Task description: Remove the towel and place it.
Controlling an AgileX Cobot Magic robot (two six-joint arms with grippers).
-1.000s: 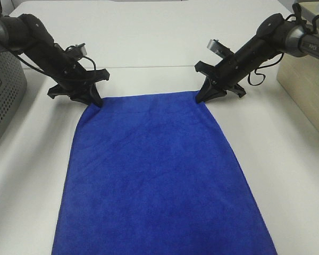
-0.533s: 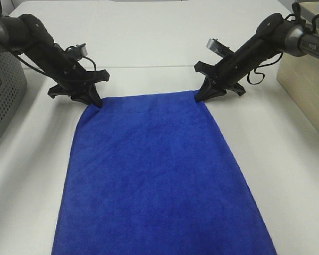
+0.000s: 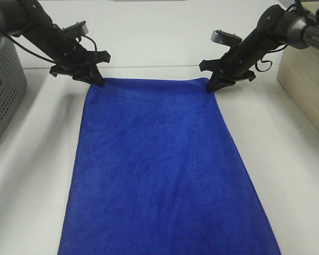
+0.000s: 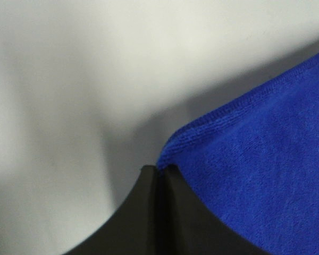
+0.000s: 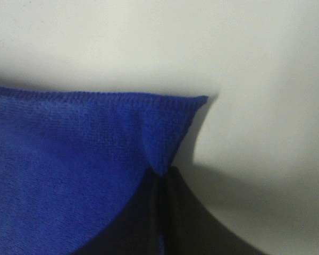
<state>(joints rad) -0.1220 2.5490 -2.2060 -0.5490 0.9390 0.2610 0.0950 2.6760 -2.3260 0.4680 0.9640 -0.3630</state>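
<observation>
1. The towel lies spread flat on the white table, running from the two arms at the far end down to the near edge of the exterior view, where it is cut off; its far hem is drawn straight between the two pincers.
2. The towel's left long edge has bare table beside it, and the grey perforated basket stands at the left border, apart from the cloth; the right long edge also has bare table beside it, with a beige box at the right border, apart from the towel.
3. Beyond the far hem the table is bare white surface; a thin seam line crosses it just behind the pincers.
4. The left pincer is closed tight on the far-left corner of the towel; in the left wrist view its black tips meet with the hemmed corner caught between them.
5. The right pincer is likewise closed on the far-right corner; in the right wrist view the corner of cloth tapers into the shut black tips, the hem running taut away from it.
</observation>
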